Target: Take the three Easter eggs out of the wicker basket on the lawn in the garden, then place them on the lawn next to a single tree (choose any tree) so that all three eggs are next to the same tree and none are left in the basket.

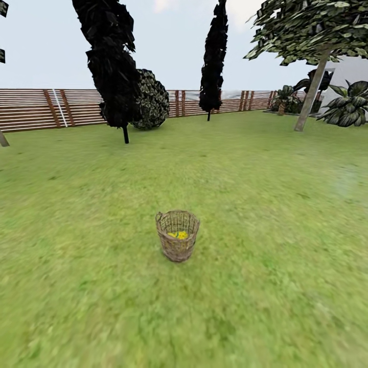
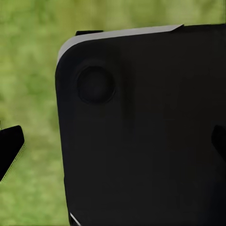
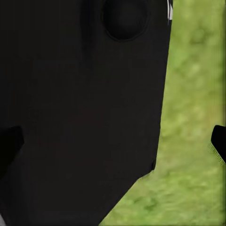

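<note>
Head view: wicker basket (image 1: 177,236) upright on lawn (image 1: 266,214), dead ahead, centred between both arms, neither nearer. Yellow eggs (image 1: 179,235) inside. Tree (image 1: 313,89) far right, well apart. Wrist views: dark robot body, grass; end effector state cannot tell.

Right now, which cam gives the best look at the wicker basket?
Head view. The wicker basket stands upright on the lawn dead ahead, whole and unblocked, with yellow Easter eggs visible inside. The wrist views give grass behind a dark robot body, with fingertips at the frame edges.
</note>
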Robot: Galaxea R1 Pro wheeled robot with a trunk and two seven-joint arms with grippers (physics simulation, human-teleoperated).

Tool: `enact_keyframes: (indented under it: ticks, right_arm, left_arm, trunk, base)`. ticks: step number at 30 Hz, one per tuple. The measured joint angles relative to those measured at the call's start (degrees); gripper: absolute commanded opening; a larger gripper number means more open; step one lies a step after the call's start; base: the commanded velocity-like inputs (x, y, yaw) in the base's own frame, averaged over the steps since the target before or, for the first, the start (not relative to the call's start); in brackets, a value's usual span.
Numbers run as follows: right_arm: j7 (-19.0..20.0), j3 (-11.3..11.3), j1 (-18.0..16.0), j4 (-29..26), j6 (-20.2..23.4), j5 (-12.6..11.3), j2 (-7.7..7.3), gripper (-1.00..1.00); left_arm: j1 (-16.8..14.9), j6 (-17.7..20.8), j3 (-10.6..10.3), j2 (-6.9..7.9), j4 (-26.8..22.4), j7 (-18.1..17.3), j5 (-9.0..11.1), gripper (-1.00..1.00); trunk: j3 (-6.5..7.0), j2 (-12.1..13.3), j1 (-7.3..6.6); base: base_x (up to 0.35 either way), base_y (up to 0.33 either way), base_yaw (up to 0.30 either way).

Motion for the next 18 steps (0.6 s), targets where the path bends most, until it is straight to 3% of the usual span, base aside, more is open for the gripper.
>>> enact_keyframes:
  ticks: [18]
  right_arm:
    - [0.0,0.0,0.0,0.0,0.0,0.0,-0.04,1.00]
  left_arm:
    - [0.0,0.0,0.0,0.00,0.0,0.0,0.0,1.00]
  trunk:
    - [-0.68,0.0,0.00]
  base:
    - [0.326,0.024,0.000]
